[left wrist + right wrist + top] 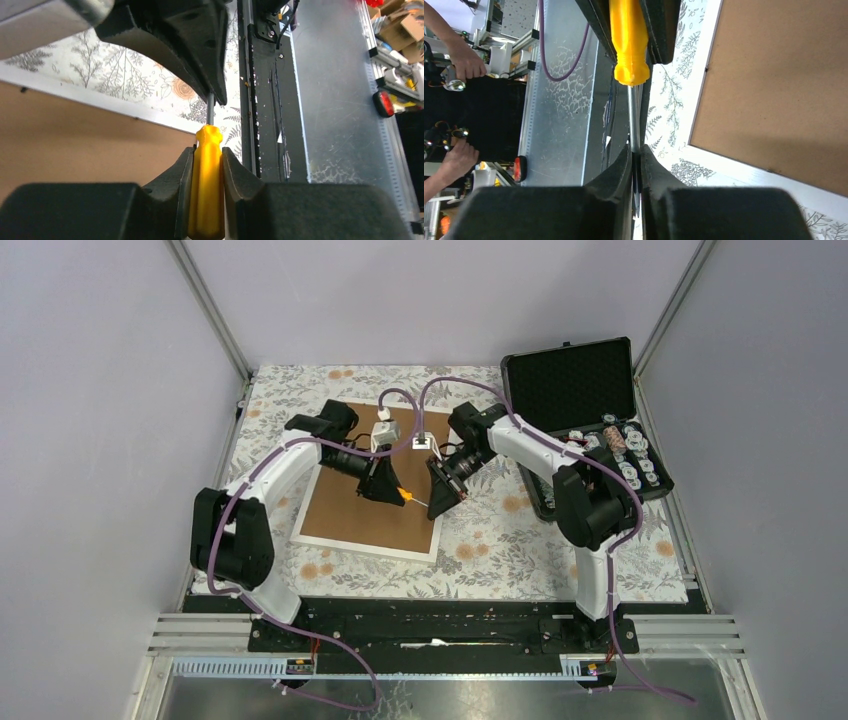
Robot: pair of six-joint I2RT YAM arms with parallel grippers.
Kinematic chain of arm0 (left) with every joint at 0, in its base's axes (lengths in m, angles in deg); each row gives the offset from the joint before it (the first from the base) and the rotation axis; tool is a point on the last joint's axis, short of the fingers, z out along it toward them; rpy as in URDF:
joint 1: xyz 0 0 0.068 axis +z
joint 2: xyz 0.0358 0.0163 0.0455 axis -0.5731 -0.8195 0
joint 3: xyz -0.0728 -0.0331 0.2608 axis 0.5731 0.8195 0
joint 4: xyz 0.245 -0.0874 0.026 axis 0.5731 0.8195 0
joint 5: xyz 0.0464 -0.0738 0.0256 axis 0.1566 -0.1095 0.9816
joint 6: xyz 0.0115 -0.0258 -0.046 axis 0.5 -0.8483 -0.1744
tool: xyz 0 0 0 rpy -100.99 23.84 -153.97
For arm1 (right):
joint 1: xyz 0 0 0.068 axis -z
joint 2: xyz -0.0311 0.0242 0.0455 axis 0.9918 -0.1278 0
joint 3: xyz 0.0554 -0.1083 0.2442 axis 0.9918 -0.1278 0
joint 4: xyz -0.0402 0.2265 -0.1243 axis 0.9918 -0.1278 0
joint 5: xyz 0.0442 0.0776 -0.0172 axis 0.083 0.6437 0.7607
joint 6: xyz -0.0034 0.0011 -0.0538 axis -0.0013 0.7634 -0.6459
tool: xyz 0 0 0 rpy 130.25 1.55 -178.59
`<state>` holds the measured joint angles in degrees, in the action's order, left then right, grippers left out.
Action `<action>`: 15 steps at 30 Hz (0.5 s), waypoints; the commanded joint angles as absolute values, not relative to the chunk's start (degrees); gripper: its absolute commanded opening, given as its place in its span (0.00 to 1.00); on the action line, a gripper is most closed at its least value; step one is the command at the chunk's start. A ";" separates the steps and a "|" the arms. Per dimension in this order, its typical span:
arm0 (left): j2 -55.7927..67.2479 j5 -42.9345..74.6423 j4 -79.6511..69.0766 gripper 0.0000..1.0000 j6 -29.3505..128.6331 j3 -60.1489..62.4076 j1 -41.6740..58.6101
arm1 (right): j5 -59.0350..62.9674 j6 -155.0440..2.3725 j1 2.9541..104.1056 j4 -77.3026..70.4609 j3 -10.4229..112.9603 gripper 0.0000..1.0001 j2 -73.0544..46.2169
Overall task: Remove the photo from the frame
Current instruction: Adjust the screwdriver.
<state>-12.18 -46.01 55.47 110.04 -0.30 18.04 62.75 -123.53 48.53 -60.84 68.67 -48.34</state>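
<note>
The frame (370, 510) lies face down on the flowered cloth, its brown back (75, 135) up and its thin white border (724, 167) showing. The photo is hidden under that back. A screwdriver (410, 496) hangs level above the frame's right edge, between both grippers. My left gripper (208, 150) is shut on its yellow handle (209, 185). My right gripper (635, 150) is shut on the metal shaft (634, 120), tip between the fingers. In the top view the left gripper (393, 492) and right gripper (437, 502) face each other closely.
An open black foam-lined case (590, 420) holding several small items stands at the right rear. The black base rail (440, 625) runs along the near edge. Grey walls close in the sides. Purple cables arc over both arms.
</note>
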 commanded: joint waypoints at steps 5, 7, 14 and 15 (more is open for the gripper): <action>-10.28 -39.91 45.27 0.00 95.57 1.77 17.52 | 58.32 -114.94 50.18 -52.07 65.85 0.47 -44.74; -11.51 -37.33 47.21 0.00 93.87 1.57 17.75 | 53.84 -103.77 52.95 -38.52 58.21 0.52 -39.23; -13.25 -34.92 51.67 0.00 91.28 1.92 19.57 | 39.24 -91.50 57.34 -14.30 43.11 0.97 -23.84; -13.14 -33.55 51.28 0.00 90.59 2.25 19.82 | 36.93 -87.69 57.34 -10.73 40.91 0.99 -22.33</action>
